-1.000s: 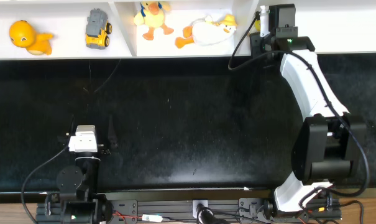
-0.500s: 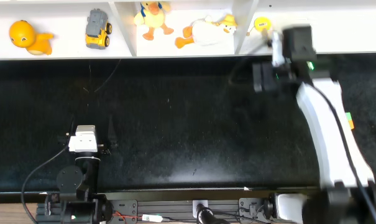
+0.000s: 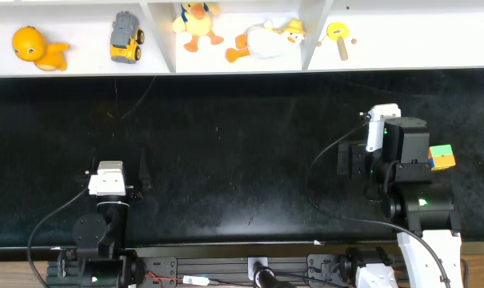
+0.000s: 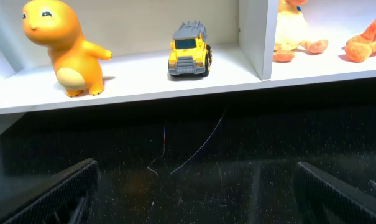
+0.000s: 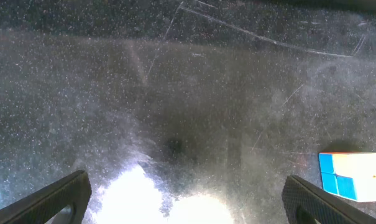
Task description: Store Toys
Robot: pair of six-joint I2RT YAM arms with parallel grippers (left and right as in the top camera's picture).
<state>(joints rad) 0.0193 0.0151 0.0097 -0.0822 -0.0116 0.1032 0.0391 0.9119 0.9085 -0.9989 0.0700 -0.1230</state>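
Pointing down, right fingers (image 5: 66, 194) gape near cube (image 5: 355, 176).

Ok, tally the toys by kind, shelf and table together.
Plush ducks: 2
Orange dinosaur figure: 1
Yellow toy truck: 1
Small yellow toy: 1
Puzzle cube: 1
Total: 6

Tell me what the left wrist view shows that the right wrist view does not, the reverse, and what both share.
Left wrist view: a white shelf holding an orange plastic dinosaur figure, a yellow and grey toy truck and, in the next compartment, a yellow plush duck. Right wrist view: a multicoloured puzzle cube lying on the black speckled table. Both: that table and each arm's own jaws, standing wide apart.
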